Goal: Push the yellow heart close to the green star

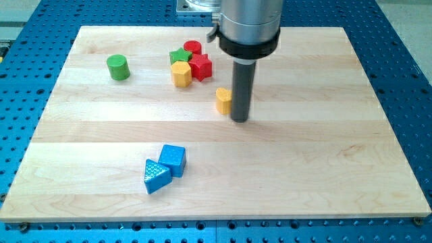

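The yellow heart (223,100) lies on the wooden board (304,162), a little above its middle. My tip (240,119) is right beside it on its right, touching or nearly touching. The green star (179,57) sits up and to the left of the heart, in a tight cluster. The rod hides part of the heart's right side.
The cluster around the green star holds a red cylinder (193,48), a red star (200,67) and a yellow hexagon (181,74). A green cylinder (118,67) stands at the upper left. A blue cube (173,159) and a blue triangle (156,176) lie at the lower left.
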`<action>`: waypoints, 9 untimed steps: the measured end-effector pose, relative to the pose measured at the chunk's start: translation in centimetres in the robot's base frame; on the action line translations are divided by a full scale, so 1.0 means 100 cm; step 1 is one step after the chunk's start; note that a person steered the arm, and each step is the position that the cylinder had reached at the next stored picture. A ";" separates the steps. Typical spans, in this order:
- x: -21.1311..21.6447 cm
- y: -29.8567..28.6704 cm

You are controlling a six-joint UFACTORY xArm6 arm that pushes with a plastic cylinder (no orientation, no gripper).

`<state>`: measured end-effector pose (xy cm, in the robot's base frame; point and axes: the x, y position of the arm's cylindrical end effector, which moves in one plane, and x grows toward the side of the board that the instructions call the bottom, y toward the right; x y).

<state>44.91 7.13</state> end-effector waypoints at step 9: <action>-0.032 -0.189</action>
<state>41.73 -11.77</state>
